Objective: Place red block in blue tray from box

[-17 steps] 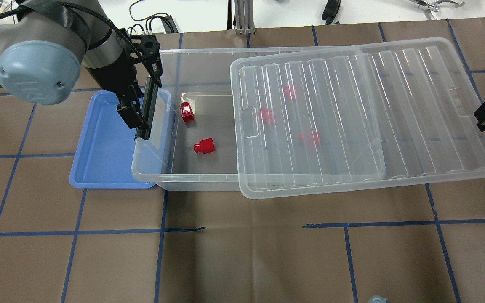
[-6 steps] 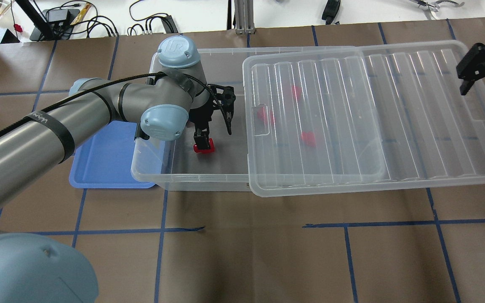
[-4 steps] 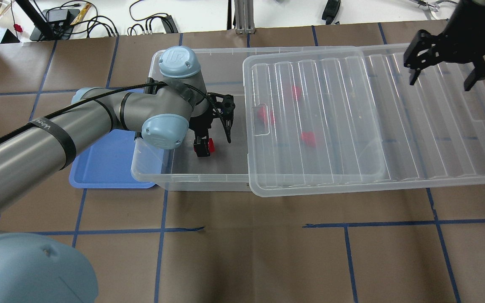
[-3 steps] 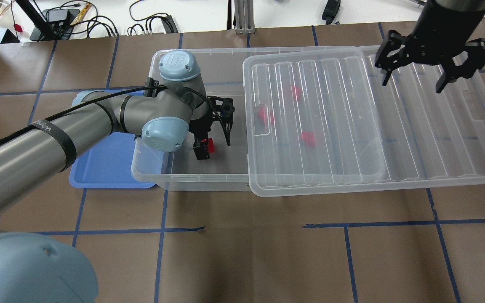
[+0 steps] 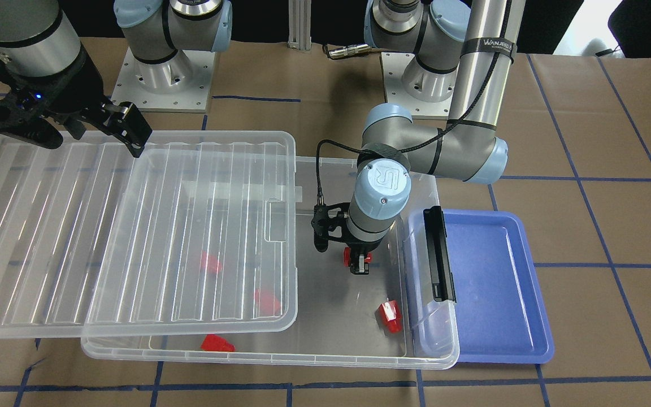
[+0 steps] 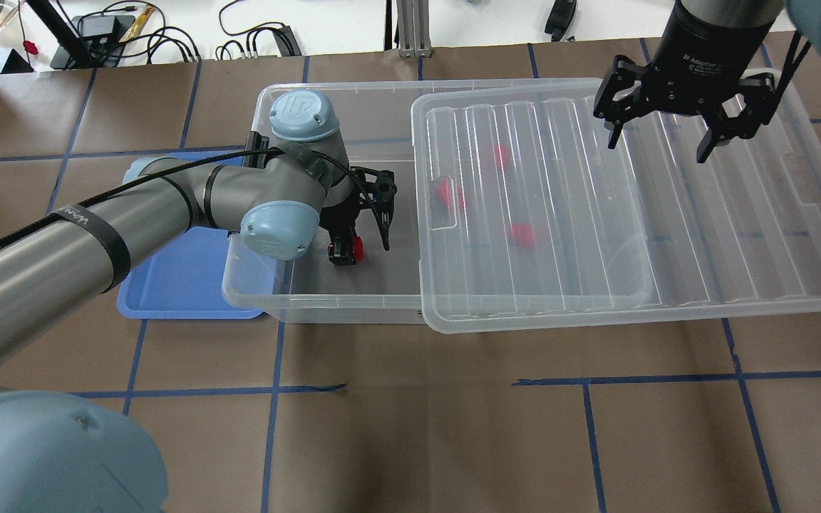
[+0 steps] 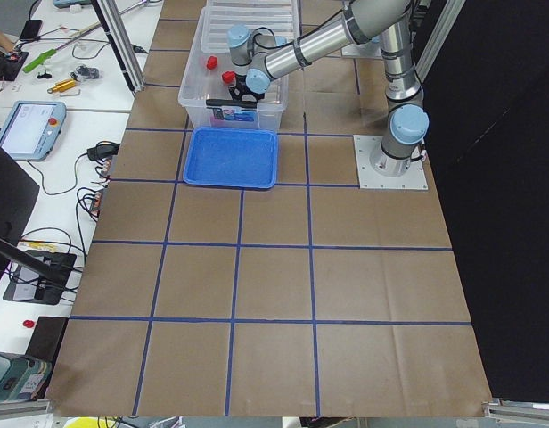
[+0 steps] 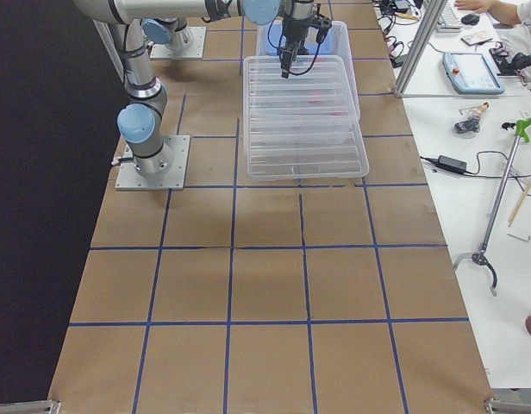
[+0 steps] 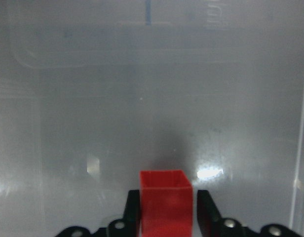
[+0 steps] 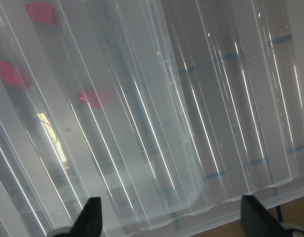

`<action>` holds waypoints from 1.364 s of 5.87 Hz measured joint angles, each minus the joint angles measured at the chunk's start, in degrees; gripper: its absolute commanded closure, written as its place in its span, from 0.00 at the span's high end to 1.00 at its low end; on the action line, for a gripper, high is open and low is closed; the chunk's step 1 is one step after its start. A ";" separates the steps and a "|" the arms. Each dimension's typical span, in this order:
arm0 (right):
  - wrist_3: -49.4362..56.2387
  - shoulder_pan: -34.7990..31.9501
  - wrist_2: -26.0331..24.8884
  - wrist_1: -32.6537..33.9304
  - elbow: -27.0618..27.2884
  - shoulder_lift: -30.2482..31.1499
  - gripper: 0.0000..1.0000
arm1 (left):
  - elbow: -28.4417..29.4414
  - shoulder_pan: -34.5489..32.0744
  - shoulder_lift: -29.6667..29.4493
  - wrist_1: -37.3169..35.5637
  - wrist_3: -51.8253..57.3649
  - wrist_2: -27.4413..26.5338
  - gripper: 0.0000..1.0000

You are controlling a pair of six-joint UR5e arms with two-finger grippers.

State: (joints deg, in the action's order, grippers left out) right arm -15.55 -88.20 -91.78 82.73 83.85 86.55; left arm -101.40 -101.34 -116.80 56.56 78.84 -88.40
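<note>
My left gripper [image 6: 345, 251] is inside the open end of the clear box [image 6: 325, 308], closing around the red block [image 6: 355, 247]. The block still lies on the box floor. The left wrist view shows the block [image 9: 166, 200] between both fingers [image 9: 204, 213]. The front view shows the same. The blue tray [image 6: 168, 285] lies against the box's latch end, partly under the left arm. My right gripper [image 6: 656, 146] is open and empty above the ribbed lid [image 6: 667, 214], which lies slid aside over most of the box.
A wedge-shaped red piece [image 5: 390, 315] lies in the open part near the black latch [image 5: 437, 254]. Several more red pieces [image 6: 522, 234] lie under the lid. The box's wall stands between the block at my left gripper and the tray.
My left gripper moved from the latch end into the box and began to close around the red block. My right arm came in from the right over the lid. The lid slid slightly right.
</note>
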 measured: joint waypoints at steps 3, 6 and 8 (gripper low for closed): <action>1.93 -0.17 0.95 -0.12 -0.07 0.21 1.00 | 2.02 -0.01 4.05 2.43 -1.23 -0.41 0.07; 6.90 0.03 2.83 0.22 -0.01 0.08 1.00 | 9.72 6.44 14.80 18.62 -1.33 -0.29 0.05; 12.29 2.36 2.19 0.52 0.38 -0.01 1.00 | 10.57 16.77 17.57 22.44 6.31 0.33 0.05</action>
State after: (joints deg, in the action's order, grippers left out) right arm -3.25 -85.84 -89.59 83.26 84.23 86.54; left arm -90.83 -84.57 -99.23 78.99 85.14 -88.07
